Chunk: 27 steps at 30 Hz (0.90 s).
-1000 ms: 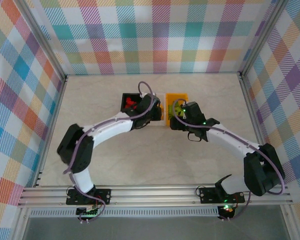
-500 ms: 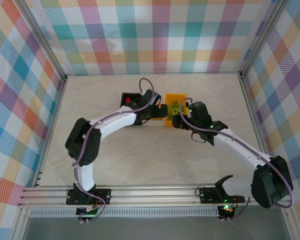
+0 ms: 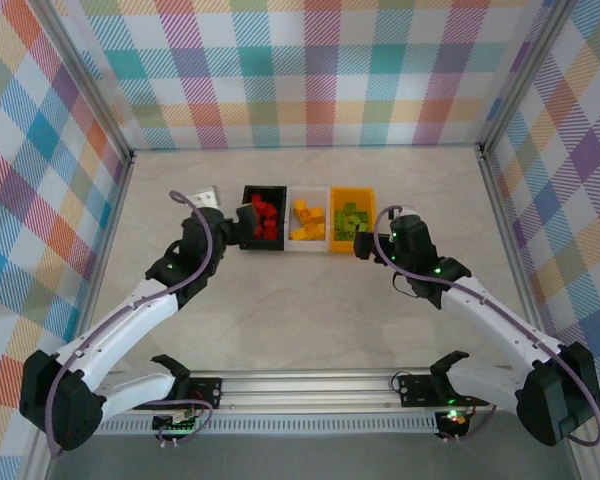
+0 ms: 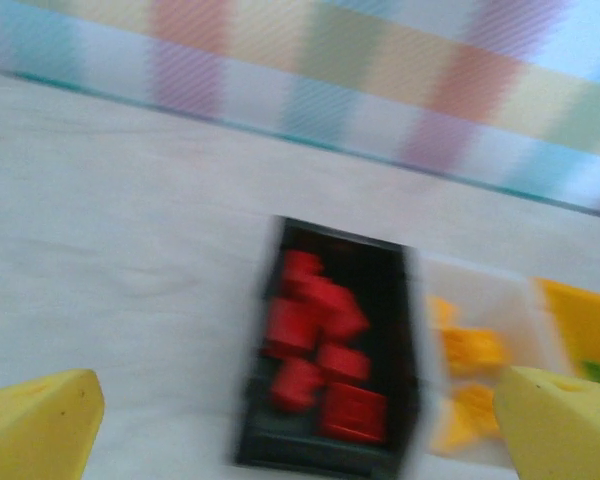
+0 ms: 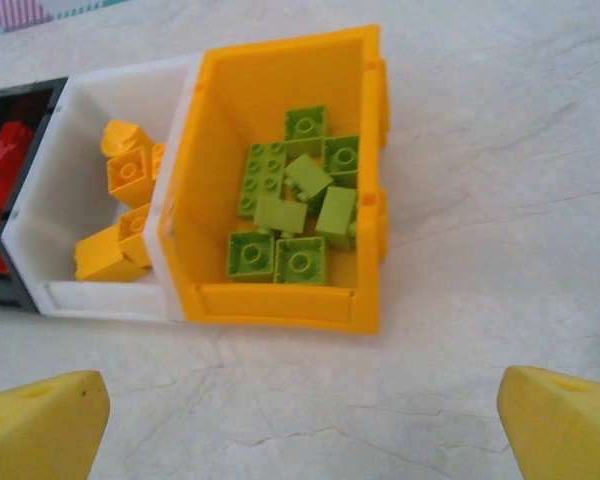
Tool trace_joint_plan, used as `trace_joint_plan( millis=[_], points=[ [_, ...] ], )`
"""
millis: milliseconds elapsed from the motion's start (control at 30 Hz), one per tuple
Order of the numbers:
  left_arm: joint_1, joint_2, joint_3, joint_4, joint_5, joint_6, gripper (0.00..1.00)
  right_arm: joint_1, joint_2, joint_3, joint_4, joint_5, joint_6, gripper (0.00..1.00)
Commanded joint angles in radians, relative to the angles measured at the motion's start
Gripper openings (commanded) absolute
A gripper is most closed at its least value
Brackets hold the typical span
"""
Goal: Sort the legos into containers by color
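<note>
Yellow-padded and spread wide with nothing between them, the left gripper [image 3: 244,220] and right gripper [image 3: 364,240] hang just beside the row of bins. Red bricks [image 4: 320,340] lie in the black bin [image 3: 265,189], yellow-orange bricks [image 5: 130,180] in the white bin [image 5: 100,300], and lime green bricks [image 5: 290,210] in the orange-yellow bin [image 5: 280,305] (sorting looks finished to me). A careless swing could clip a wall and spill bricks.
</note>
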Motion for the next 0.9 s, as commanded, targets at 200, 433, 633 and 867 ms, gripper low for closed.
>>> trace_joint_plan(
  millis=[200, 433, 633, 867],
  points=[
    [0.290, 0.213, -0.159, 0.320, -0.028, 0.276, 1.00, -0.027, -0.064, -0.088, 0.115, 0.071, 0.017, 1.00],
    [0.330, 0.395, -0.302, 0.687, 0.111, 0.337, 1.00, -0.078, -0.058, -0.083, 0.106, 0.064, 0.006, 1.00],
    [0.392, 0.461, -0.356, 0.825, 0.311, 0.333, 1.00, -0.156, -0.021, -0.062, 0.128, 0.077, -0.104, 1.00],
    [0.395, 0.486, -0.395, 0.912, 0.289, 0.326, 1.00, -0.314, 0.083, -0.169, 0.400, 0.111, -0.283, 1.00]
  ],
)
